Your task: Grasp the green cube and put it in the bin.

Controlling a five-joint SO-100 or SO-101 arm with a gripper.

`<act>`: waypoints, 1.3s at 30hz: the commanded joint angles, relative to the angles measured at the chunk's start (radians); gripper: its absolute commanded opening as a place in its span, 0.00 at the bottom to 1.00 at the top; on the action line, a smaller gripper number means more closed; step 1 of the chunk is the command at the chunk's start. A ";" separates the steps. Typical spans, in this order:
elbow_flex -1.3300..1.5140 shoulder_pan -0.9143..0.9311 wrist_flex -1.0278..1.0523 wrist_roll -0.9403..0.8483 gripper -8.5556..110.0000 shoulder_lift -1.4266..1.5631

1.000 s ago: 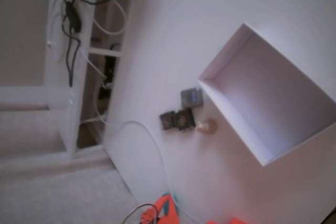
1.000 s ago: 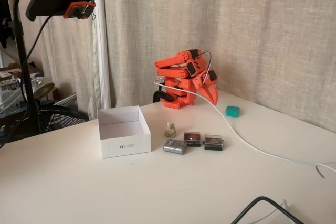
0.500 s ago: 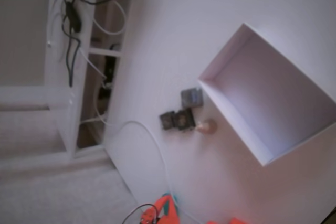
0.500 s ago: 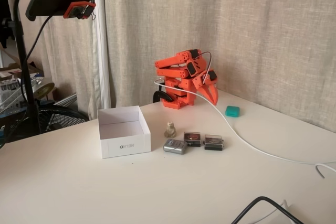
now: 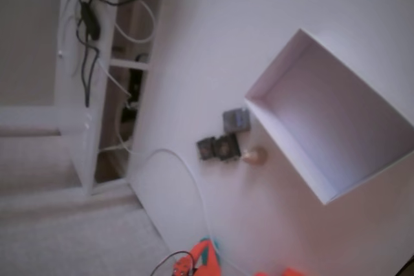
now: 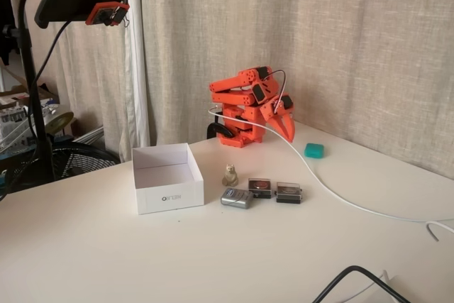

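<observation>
Facing the camera in a fixed view, the large white shallow square bin (image 6: 167, 188) carries small grey lettering on its front wall, too small to read. Well apart from it, the small teal-green cube (image 6: 314, 150), plain-faced and slightly oblong, lies on the white table (image 6: 213, 260) beside the folded orange arm, whose gripper (image 6: 286, 127) holds nothing; its jaws are shut

Home room: linen curtains (image 6: 340, 47), floor fan (image 6: 78, 157), white table (image 6: 142, 260).
</observation>
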 commanded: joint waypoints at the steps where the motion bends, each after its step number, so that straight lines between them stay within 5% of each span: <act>1: -0.005 -0.003 0.003 0.008 0.00 0.008; 19: -0.005 -0.037 0.003 0.003 0.06 0.009; 30: -0.267 -0.173 -0.106 0.008 0.39 -0.388; 34: -0.540 -0.202 0.020 0.005 0.75 -0.675; 39: -0.942 -0.276 0.210 0.006 0.79 -0.999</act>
